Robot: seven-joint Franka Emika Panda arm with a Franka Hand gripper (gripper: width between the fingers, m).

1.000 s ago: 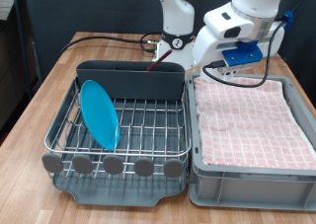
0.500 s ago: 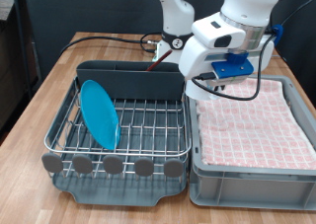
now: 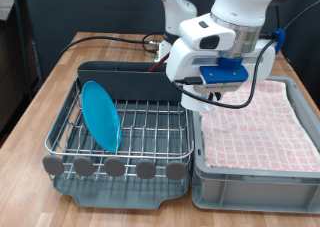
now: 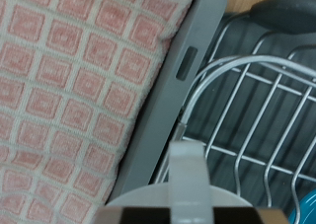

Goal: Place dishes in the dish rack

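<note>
The silver wire dish rack (image 3: 150, 122) on its dark tray fills the exterior view's left. The light-blue plate (image 3: 100, 115) stands upright in its left slots, and a corner of the plate shows in the wrist view (image 4: 307, 210). A slim reddish-brown spoon (image 3: 158, 59) leans up from the dark cutlery bin (image 3: 130, 79) at the back. My gripper (image 3: 197, 90) hangs over the seam between the rack and the crate. The wrist view shows it shut on the white mug (image 4: 158, 198), handle (image 4: 188, 163) pointing away, above the rack's wires (image 4: 252, 115). The hand partly hides the mug in the exterior view.
A grey crate (image 3: 250, 182) lined with red-checked cloth (image 3: 255, 122) stands right of the rack, its wall against the rack's side (image 4: 173, 106). A black cable (image 3: 95, 42) lies on the wooden table behind the rack. The robot base (image 3: 180, 32) is at the back.
The arm has swung toward the exterior view's left and very slightly up, from above the crate's far corner to the edge between the crate and the rack.
</note>
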